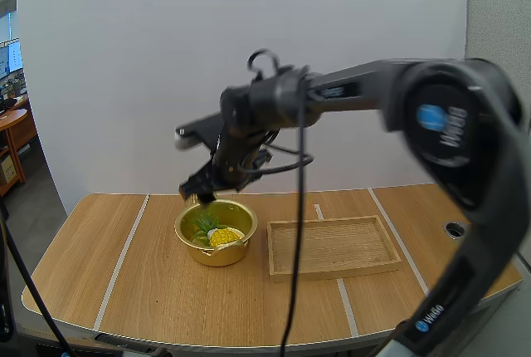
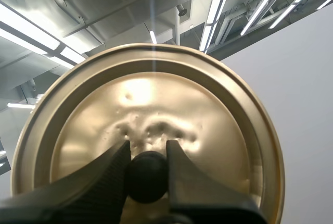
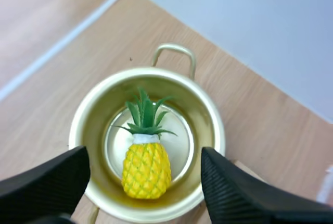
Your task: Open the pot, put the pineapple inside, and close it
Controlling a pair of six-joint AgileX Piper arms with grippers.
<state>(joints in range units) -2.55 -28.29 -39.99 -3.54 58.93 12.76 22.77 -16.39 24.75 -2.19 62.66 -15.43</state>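
Note:
The golden pot [image 1: 192,242] stands uncovered on the table, left of centre, with a yellow pineapple [image 1: 225,236] lying inside it. My right gripper [image 1: 200,193] hangs just above the pot's far rim. In the right wrist view its fingers [image 3: 49,182] stand wide apart and open over the pot [image 3: 214,125], holding nothing. The pineapple [image 3: 146,169] rests on the pot's bottom, its green leaves towards the handle. My left gripper [image 2: 147,153] is shut on the black knob [image 2: 148,178] of the golden lid [image 2: 151,104], which it holds up in the air.
A shallow wooden tray [image 1: 332,246] lies to the right of the pot with a small gap between them. The table's front edge [image 1: 249,342] runs close below. My right arm [image 1: 373,83] spans the space above the tray.

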